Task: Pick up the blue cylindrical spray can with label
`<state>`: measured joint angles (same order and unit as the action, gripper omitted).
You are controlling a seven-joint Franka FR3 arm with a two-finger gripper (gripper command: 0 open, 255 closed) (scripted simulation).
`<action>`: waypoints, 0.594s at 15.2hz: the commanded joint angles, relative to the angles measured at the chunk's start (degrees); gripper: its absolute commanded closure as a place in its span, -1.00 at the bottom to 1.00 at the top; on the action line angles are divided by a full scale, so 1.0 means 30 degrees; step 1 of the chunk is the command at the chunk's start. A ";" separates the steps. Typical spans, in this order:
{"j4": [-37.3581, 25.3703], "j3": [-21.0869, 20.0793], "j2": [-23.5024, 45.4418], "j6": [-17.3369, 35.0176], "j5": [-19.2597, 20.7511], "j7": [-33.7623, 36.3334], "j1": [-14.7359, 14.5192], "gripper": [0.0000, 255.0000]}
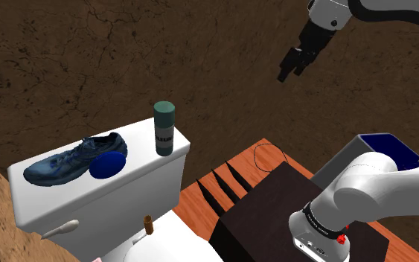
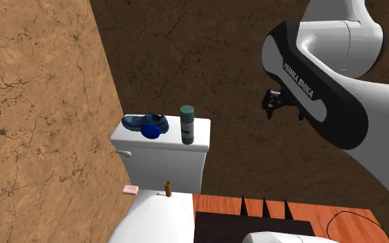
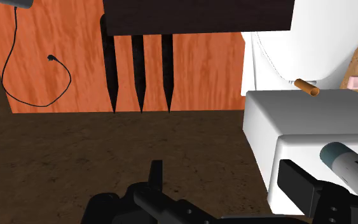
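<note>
The spray can stands upright on the right end of a white toilet tank. It has a dark teal cap, a white label band and a grey-green body. In the second exterior view the can is at the tank's right edge. My gripper hangs high in the air, far to the right of the can in the shoulder view, fingers apart and empty. In the wrist view the gripper points at the brown wall, with the can off beyond one finger.
A dark blue shoe and a blue round thing lie on the tank beside the can. A small brown cylinder stands near the toilet bowl. A blue bin and a black cable are nearby.
</note>
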<state>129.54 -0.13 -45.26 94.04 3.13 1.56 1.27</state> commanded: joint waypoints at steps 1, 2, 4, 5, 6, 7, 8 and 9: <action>0.0000 0.0000 0.0000 0.0000 0.0000 0.0000 0.0000 -1.00; -0.0025 -0.0395 0.0296 0.0149 -0.0238 0.0533 -0.0072 -1.00; -0.0149 -0.1178 0.0959 0.0458 -0.0693 0.1592 -0.0206 -1.00; -0.0247 -0.1566 0.1324 0.0616 -0.0908 0.2116 -0.0268 -1.00; -0.0370 -0.1950 0.1712 0.0775 -0.1113 0.2640 -0.0327 -1.00; -0.0518 -0.2330 0.2121 0.0935 -0.1305 0.3162 -0.0382 -1.00; -0.0690 -0.2712 0.2550 0.1094 -0.1488 0.3680 -0.0427 -1.00; -0.0887 -0.3088 0.3000 0.1253 -0.1655 0.4199 -0.0471 -1.00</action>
<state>127.35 -8.06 -37.58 97.25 -1.18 12.28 0.07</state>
